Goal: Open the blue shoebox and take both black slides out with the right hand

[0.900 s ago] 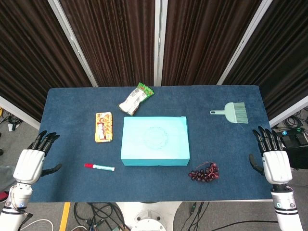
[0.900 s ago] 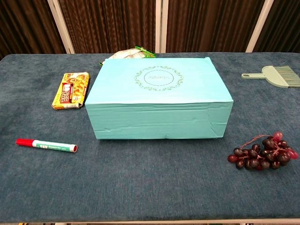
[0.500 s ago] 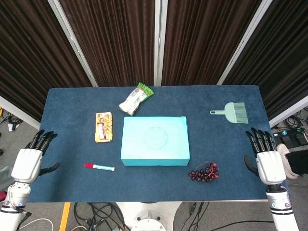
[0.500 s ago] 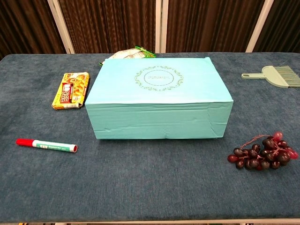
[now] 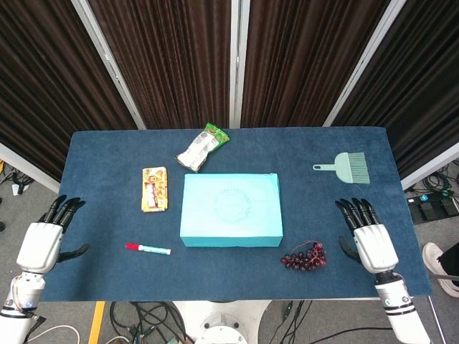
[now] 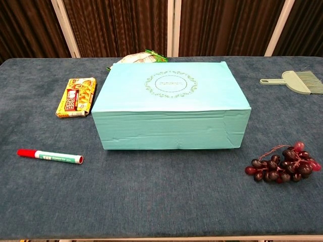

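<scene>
The light blue shoebox (image 5: 231,210) sits shut in the middle of the table, its lid flat; the chest view shows its front wall and lid (image 6: 171,103). The black slides are hidden inside. My right hand (image 5: 370,239) hovers over the table's right part, fingers spread and empty, right of the box and the grapes. At the table's left edge my left hand (image 5: 44,240) hangs with fingers apart, holding nothing. Neither hand shows in the chest view.
A bunch of dark grapes (image 5: 305,256) lies between the box and my right hand. A green brush (image 5: 346,167) lies at the back right, a red-capped marker (image 5: 148,249) front left, a yellow snack pack (image 5: 154,189) left of the box, a snack bag (image 5: 203,147) behind it.
My right hand has moved left from the table's right edge to over the table near the grapes. The left hand and the box are unchanged.
</scene>
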{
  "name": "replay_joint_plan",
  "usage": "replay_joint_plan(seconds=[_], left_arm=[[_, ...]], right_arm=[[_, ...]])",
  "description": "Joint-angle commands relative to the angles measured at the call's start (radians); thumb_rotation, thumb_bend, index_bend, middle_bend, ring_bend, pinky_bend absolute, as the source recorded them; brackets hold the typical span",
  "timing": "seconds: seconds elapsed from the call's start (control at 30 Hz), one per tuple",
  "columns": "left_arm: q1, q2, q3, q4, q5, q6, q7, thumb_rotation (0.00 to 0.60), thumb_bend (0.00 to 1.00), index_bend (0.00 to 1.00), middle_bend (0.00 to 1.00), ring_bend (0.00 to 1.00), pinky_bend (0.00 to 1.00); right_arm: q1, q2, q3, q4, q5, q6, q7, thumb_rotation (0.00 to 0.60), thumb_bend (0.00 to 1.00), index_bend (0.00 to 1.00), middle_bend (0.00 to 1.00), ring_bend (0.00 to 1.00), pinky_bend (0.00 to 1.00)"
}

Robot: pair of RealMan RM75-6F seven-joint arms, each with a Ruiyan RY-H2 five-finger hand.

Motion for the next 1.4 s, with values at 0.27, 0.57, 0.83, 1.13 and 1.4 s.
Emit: replay_joint_plan(seconds=[0.27,0.57,0.83,1.13,1.4], left_arm=[[0.002,-0.004,0.0,0.018,-0.01,-0.004,-0.011,0.6,0.11,0.15,0.14,0.06,0.36],[-0.004,-0.014,-0.003,0.044,-0.02,-0.018,-0.018,0.6,0.11,0.15,0.14,0.06,0.36],[0.0,-0.023,-0.006,0.08,-0.029,-0.013,-0.042,0.6,0.11,0.15,0.14,0.06,0.34],[0.0,-0.024,-0.005,0.101,-0.031,-0.016,-0.061,0.6,0.11,0.15,0.14,0.06,0.34],[-0.001,-0.025,-0.004,0.103,-0.03,-0.017,-0.065,0.6,0.11,0.15,0.14,0.06,0.34]], right_arm=[[0.133,-0.095,0.096,0.095,0.088,-0.13,-0.188,0.6,0.33,0.0,0.06,0.0,0.0],[0.221,-0.268,0.135,0.229,0.116,-0.148,-0.285,0.6,0.25,0.0,0.02,0.0,0.0],[0.267,-0.378,0.128,0.381,0.047,-0.083,-0.194,0.6,0.12,0.0,0.0,0.0,0.0],[0.289,-0.426,0.105,0.444,0.041,-0.09,-0.171,0.6,0.1,0.0,0.0,0.0,0.0],[0.305,-0.462,0.083,0.478,0.017,-0.076,-0.119,0.6,0.02,0.0,0.0,0.0,0.0]])
